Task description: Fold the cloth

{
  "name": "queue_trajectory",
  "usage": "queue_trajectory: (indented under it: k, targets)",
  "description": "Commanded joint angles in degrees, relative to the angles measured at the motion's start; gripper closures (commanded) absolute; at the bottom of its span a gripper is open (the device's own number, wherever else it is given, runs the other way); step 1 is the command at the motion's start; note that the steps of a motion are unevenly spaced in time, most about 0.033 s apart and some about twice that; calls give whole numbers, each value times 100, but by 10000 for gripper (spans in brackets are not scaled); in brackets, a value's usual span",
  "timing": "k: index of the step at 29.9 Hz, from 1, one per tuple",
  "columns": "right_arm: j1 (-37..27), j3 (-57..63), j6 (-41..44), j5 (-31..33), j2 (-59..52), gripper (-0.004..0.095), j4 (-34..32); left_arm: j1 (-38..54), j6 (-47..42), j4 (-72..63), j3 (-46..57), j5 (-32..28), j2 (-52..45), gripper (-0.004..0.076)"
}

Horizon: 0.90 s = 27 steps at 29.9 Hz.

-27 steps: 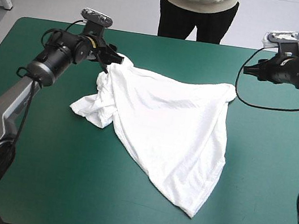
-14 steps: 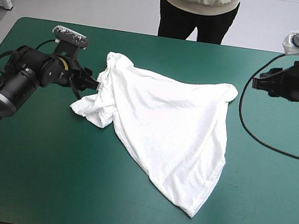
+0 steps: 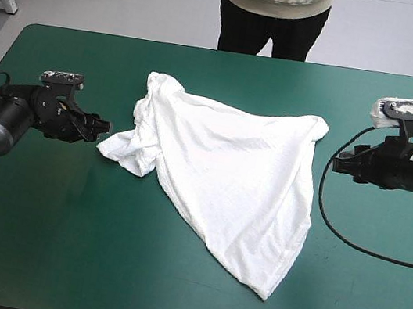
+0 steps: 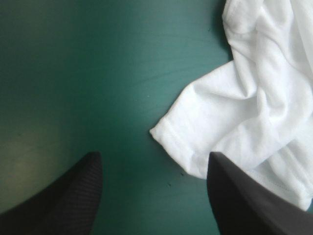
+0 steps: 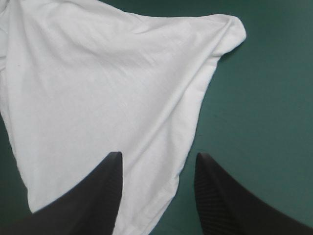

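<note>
1. Now the T-shirt (image 3: 227, 174) lies loosely spread at the middle of the teal-green cover (image 3: 49, 239). It is bunched on its left side and tapers to a point toward the near edge.
2. The left gripper (image 3: 104, 128) is spread wide and empty, low just beside the short sleeve (image 4: 195, 142). It is perhaps touching it, but that is hard to tell.
3. The right gripper (image 3: 336, 165) also stands parted, holding nothing, near the shirt's right corner (image 5: 230, 29) but apart from it.
4. The fabric is soft, white and finely creased, with a stitched sleeve hem.
</note>
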Motion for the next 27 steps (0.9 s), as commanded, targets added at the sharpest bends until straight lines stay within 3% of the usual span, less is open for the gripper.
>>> queue_trajectory:
  k: [1, 13, 16, 18, 21, 24, 25, 27]
  targets:
    - [-37, 10, -231, -509, -114, 462, 451, 251, 684, -1035, -143, -103, 166, 267]
    - [-37, 34, -305, -784, -114, 463, 490, 202, 1217, -1165, -439, -132, 1262, 268]
    - [-37, 34, -305, -828, -114, 463, 516, -3, 1390, -1136, -450, -132, 1325, 300]
    - [-37, 34, -305, -841, -114, 463, 525, -174, 1527, -1093, -450, -221, 1336, 346]
    - [-37, 34, -305, -775, -114, 463, 525, -379, 1466, -771, -450, -476, 1336, 480]
    - [-37, 47, -305, -619, -114, 463, 525, -390, 1388, -711, -450, -611, 1336, 692]
    - [-37, 47, -353, -554, -114, 463, 488, -378, 1388, -698, -450, -645, 1336, 729]
    - [-25, 58, -535, -479, -114, 463, 334, -378, 1388, -686, -450, -670, 1336, 732]
